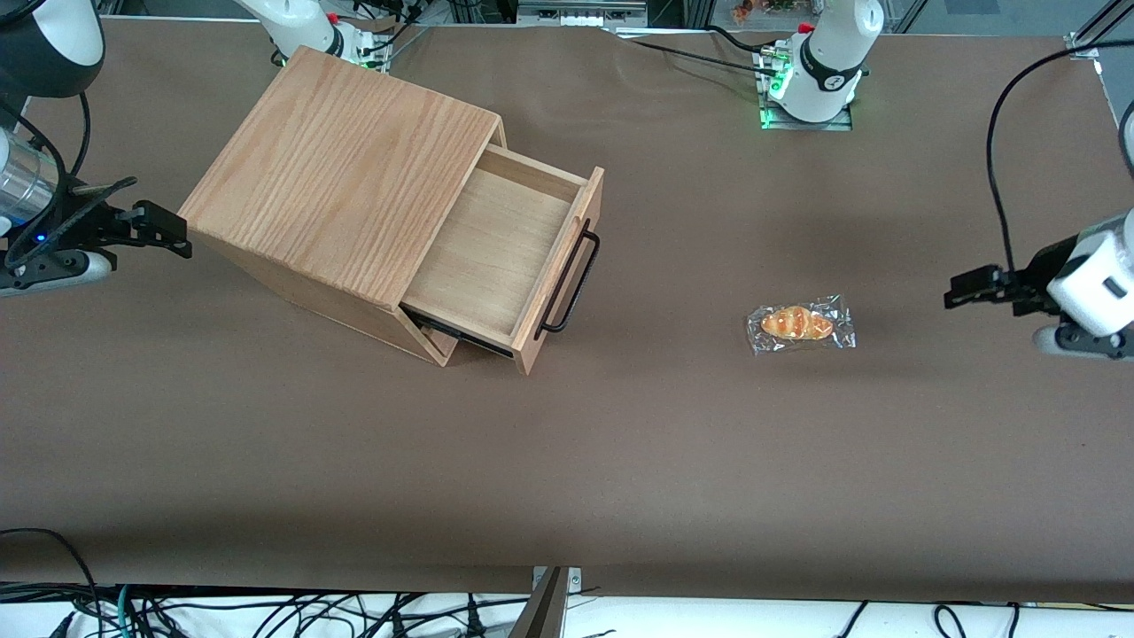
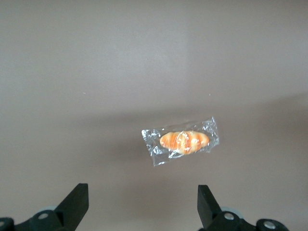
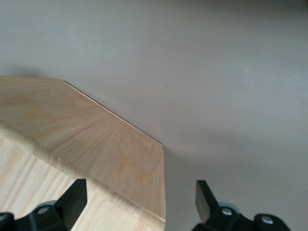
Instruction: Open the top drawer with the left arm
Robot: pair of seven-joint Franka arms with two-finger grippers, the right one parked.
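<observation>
Front view looks steeply down on the whole table (image 1: 673,443); left wrist view, hovering close, shares the wrapped bread roll (image 1: 800,323) (image 2: 183,141).

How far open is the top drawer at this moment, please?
Open, partly pulled out. The top drawer juts from the cabinet, its pale inside showing nothing in it. The open gripper hovers apart, toward the working arm's end, above the table.

Brown table (image 1: 620,461) — evenly lit, cables (image 1: 266,611) along white edge
</observation>
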